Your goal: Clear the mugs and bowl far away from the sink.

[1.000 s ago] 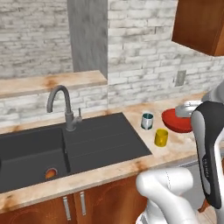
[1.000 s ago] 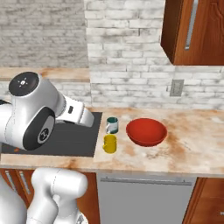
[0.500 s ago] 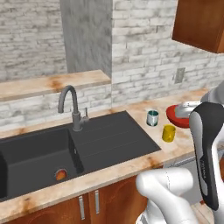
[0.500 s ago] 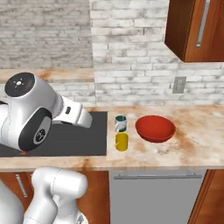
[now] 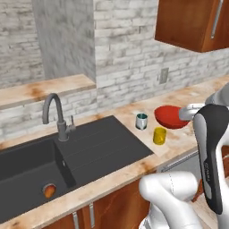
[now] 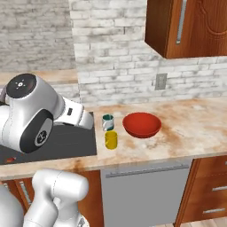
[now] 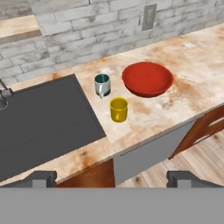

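Claw (image 7: pixel 112 178) spread wide, nothing between its tips, hovering well back from the table (image 7: pixel 197 57) and above its front edge. Yellow mug (image 7: pixel 119 109) upright near the table's front, just beside the black sink's (image 7: pixel 39 122) flat drainboard. Teal-lined mug (image 7: pixel 102 84) upright just behind it, handle turned toward the table's front, the two close but apart. Red bowl (image 7: pixel 148 78) right side up, to the right of both mugs, near yet not touching. Grey gooseneck tap (image 5: pixel 54 115) rising behind the basin, something small and orange (image 5: pixel 49 191) lying on the basin floor. Wall outlet (image 6: pixel 160 81) on the brick behind the bowl.
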